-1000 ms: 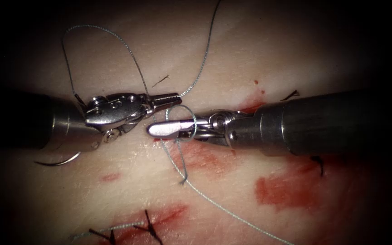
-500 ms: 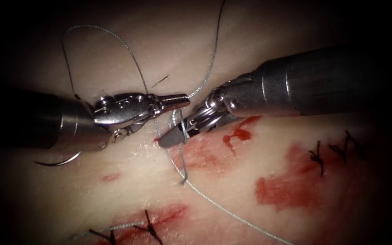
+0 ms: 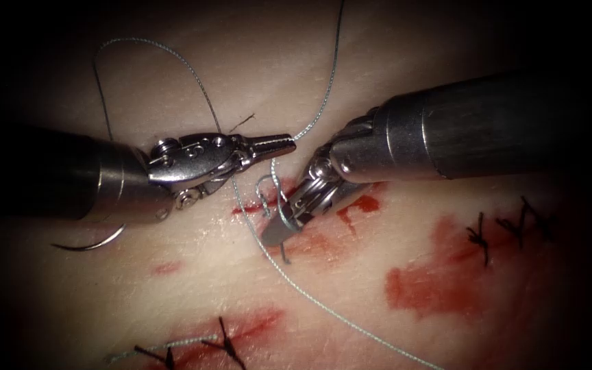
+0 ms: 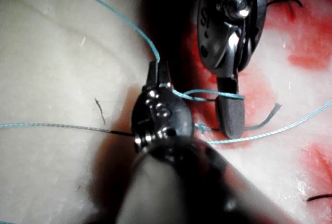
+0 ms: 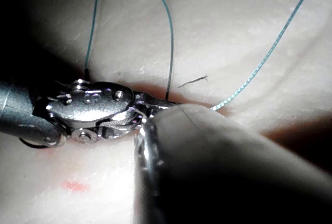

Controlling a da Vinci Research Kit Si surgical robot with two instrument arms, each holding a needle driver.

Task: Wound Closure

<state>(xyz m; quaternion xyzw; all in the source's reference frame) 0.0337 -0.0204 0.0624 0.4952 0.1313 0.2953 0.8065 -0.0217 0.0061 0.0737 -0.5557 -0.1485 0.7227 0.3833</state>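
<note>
- Endoscope view: our left gripper [image 3: 290, 141] is clamped on the thread [image 3: 323, 103] at its jaw tips, over the tissue [image 3: 447, 41].
- Our right gripper [image 3: 274, 236] points down and to the left, its jaws together, with a loop of thread wound round them; we cannot see anything held between them.
- The needle [image 3: 90, 243] lies free on the tissue beside the left tool's shaft, left of the cut; neither tool grips it, and we cannot tell whether its hidden end enters the tissue.
- Red fluid [image 3: 419, 284] stains the tissue beside dark stitches [image 3: 479, 236].
- Left wrist view: the loop [image 4: 207, 95] circles the right gripper's closed jaws, with a cut end of thread [image 4: 272, 111] nearby.
</note>
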